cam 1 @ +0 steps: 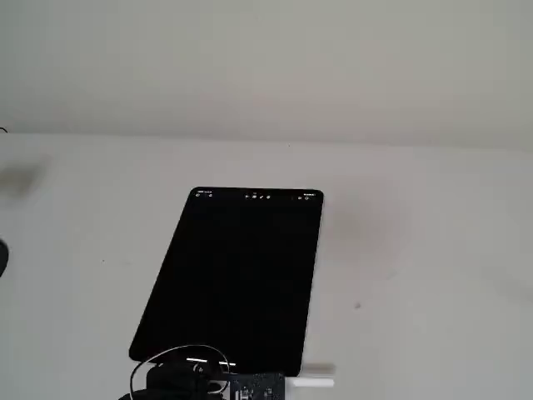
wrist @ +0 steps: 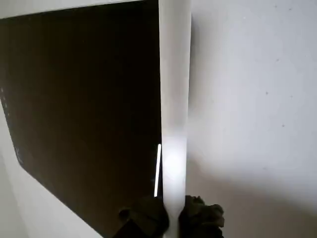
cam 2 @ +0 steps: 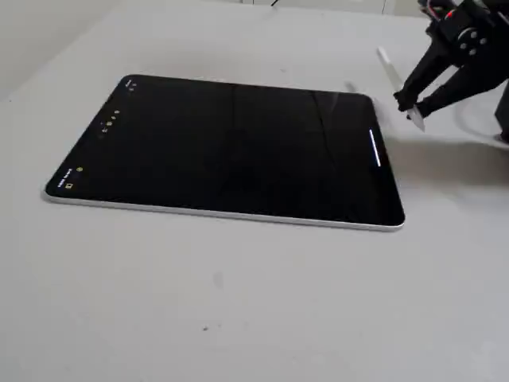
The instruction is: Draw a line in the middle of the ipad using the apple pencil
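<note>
Apple pencil (wrist: 174,99) clamped in the claw (wrist: 171,218), beside the ipad (wrist: 84,109), line (wrist: 157,170) near its edge.

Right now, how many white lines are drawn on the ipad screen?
1. The line is a short white stroke near the right edge of the ipad in that fixed view, close to the gripper holding the apple pencil.

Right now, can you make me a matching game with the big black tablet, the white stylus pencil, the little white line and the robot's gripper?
Things:
1. large flat black glossy ipad
2. slim white apple pencil
3. short thin white line
4. black gripper

Places or states:
A. glows near one short edge of the screen
B. lies flat on the grey table
C. clamps the stylus
D. held beside the tablet, off the screen

Pairs: 1-B, 2-D, 3-A, 4-C
</note>
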Robot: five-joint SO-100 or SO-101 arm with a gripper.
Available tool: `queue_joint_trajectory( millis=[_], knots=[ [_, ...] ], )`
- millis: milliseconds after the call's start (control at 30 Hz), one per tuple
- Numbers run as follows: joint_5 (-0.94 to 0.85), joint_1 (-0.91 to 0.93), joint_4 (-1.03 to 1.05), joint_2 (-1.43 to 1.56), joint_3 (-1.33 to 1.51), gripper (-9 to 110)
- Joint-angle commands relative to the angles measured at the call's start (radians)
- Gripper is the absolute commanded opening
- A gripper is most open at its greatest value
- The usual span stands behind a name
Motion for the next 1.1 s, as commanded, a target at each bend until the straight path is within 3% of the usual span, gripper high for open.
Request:
queue_joint_trajectory(
  millis=[0, 833, 933, 1067],
  knots=[
    [0.002, 0.000, 0.008, 0.003, -0.005, 0],
    [-0.003, -0.014, 0.000, 0.003, -0.003, 0],
    [-0.273, -0.060, -0.061, 0.003, 0.014, 0],
    [-0.411, -0.112, -0.074, 0.003, -0.044, 0]
  ],
)
